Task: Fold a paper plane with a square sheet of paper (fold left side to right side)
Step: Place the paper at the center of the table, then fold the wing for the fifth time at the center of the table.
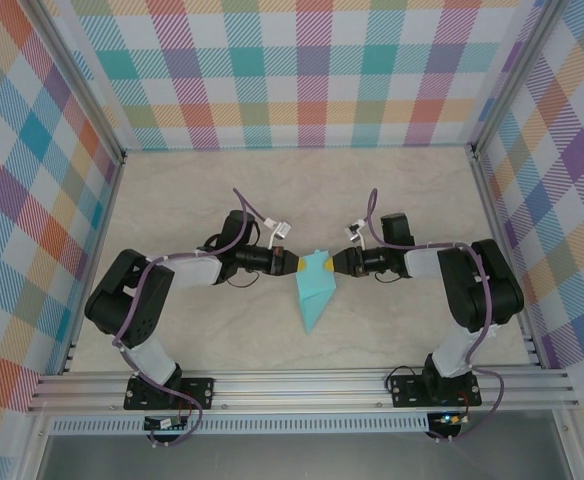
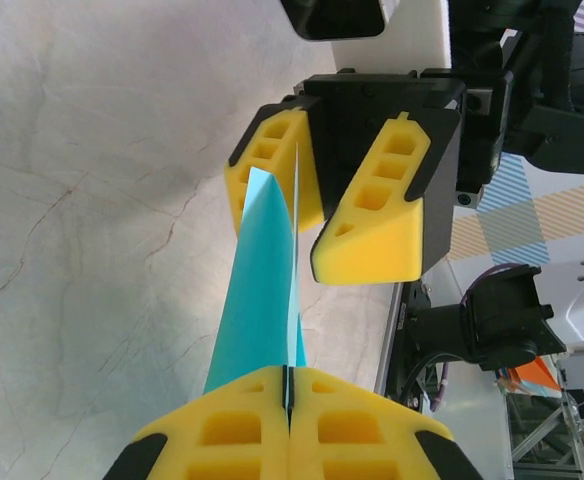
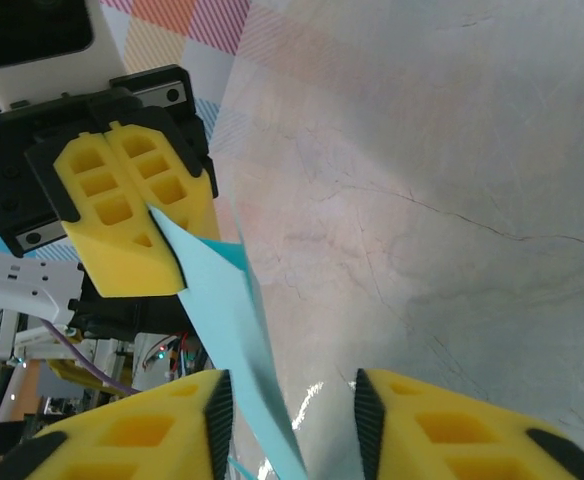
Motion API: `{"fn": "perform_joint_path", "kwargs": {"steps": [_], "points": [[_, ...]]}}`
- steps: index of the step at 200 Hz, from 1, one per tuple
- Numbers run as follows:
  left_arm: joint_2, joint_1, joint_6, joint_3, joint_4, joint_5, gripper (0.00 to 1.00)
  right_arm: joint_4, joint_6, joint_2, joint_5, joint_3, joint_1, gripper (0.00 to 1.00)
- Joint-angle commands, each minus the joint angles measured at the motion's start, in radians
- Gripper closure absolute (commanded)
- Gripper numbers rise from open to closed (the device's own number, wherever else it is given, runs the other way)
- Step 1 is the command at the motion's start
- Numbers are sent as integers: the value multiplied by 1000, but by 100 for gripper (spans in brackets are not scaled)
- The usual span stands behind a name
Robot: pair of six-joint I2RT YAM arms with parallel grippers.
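Paper plane (image 1: 313, 295): located mid-table (image 1: 202, 200) between both grippers, pointed end toward arm bases. Pinched in left gripper (image 1: 298, 265), jaws fully closed. Straddled by right gripper (image 1: 329, 263), jaws apart.

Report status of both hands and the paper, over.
Left hand shut on paper plane. Right hand open around its edge. Nothing in the way.

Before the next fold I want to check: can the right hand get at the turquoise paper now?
Probably yes: the right hand is open, with an edge of the paper plane between its fingers and nothing blocking. The left hand grips the other side.
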Motion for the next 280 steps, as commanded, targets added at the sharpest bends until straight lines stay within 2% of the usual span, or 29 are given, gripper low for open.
{"fn": "perform_joint_path", "kwargs": {"steps": [1, 36, 48, 64, 89, 96, 104, 132, 159, 181, 199, 219, 280], "points": [[22, 3, 30, 26, -14, 30, 100, 35, -24, 13, -68, 10, 7, 73], [35, 0, 30, 31, -21, 17, 100, 6, -42, -3, -46, 4, 7, 83], [36, -1, 30, 33, -32, -1, 84, -19, -47, -5, -31, 9, 6, 85], [21, -1, 39, 31, -63, -52, 55, -45, -42, -5, -7, 11, 9, 88], [-34, 1, 65, 23, -152, -189, 33, -114, -25, -14, 72, 22, 24, 92], [-60, 0, 66, 23, -192, -252, 26, -136, -24, -16, 91, 30, 30, 93], [-91, 0, 51, 20, -238, -374, 22, -155, -6, -22, 118, 35, 37, 93], [-229, -58, 23, -33, -310, -593, 19, -262, 60, -39, 255, 66, 57, 92], [-346, -235, 62, -44, -443, -756, 21, -295, 129, -41, 313, 76, 58, 92], [-367, -392, 66, -38, -524, -851, 21, -346, 176, -32, 358, 100, 58, 92], [-324, -504, 70, 6, -594, -946, 22, -382, 209, -17, 367, 132, 59, 92], [-232, -587, 70, 83, -667, -1037, 22, -421, 224, 4, 375, 166, 58, 91], [61, -686, 49, 332, -847, -1275, 24, -463, 232, 34, 375, 200, 58, 91]]}}
